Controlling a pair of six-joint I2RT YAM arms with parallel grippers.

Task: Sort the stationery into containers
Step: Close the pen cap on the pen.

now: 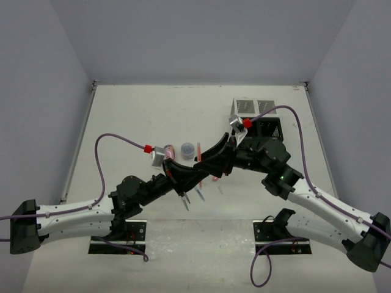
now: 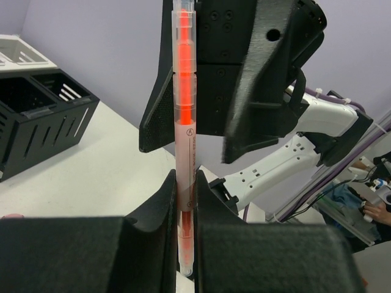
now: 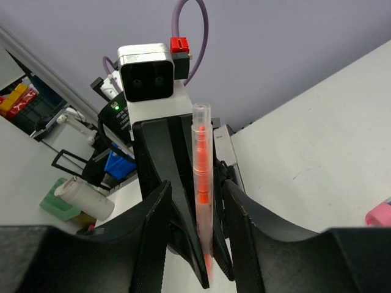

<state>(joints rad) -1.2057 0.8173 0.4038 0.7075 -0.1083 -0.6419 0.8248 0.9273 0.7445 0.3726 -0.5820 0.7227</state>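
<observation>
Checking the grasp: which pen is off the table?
The orange pen, clamped in the jaws of the left gripper and held in mid-air; the other pens lie on the table.

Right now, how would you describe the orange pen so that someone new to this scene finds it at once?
Look above the middle of the table: the left gripper is shut on the orange pen, and the open right gripper sits around it. It alone is held off the table, a clear barrel with an orange core; the other pens lie flat.
</observation>
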